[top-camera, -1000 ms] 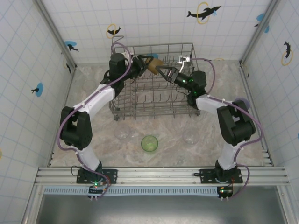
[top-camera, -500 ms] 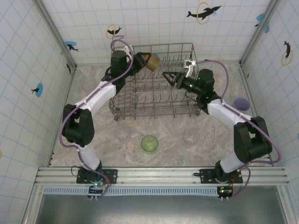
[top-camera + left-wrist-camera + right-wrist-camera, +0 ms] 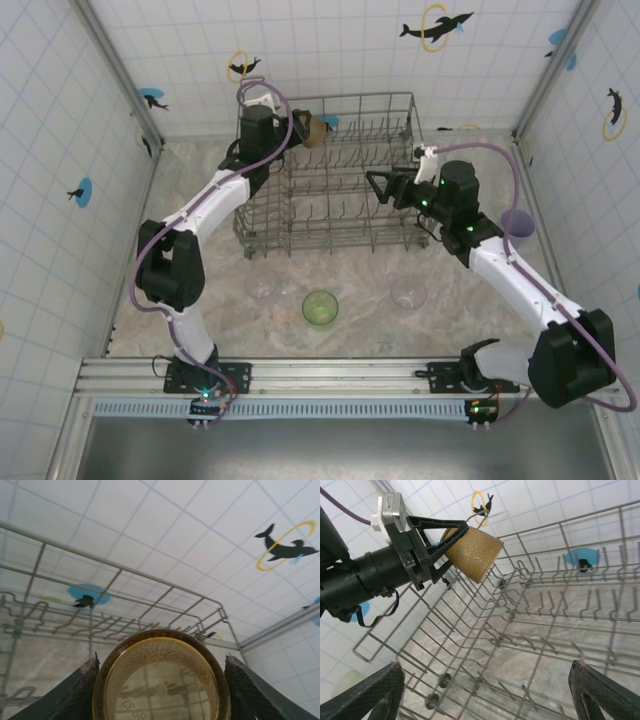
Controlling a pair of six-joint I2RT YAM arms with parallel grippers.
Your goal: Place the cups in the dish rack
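Over the dish rack [image 3: 340,210], the left end effector [image 3: 457,542] grasps the amber cup [image 3: 475,552]; the right end effector [image 3: 378,187] hangs released and empty.

Three cups [image 3: 320,307] stand before the dish rack [image 3: 330,215], a fourth cup [image 3: 517,222] to its right.

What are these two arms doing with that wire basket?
They're loading cups into the dish rack. The left arm holds an amber cup in its jaws over the rack's far left corner. The right arm, jaws open and empty, is at the rack's right side. A green cup, two clear cups and a lilac cup sit on the table.
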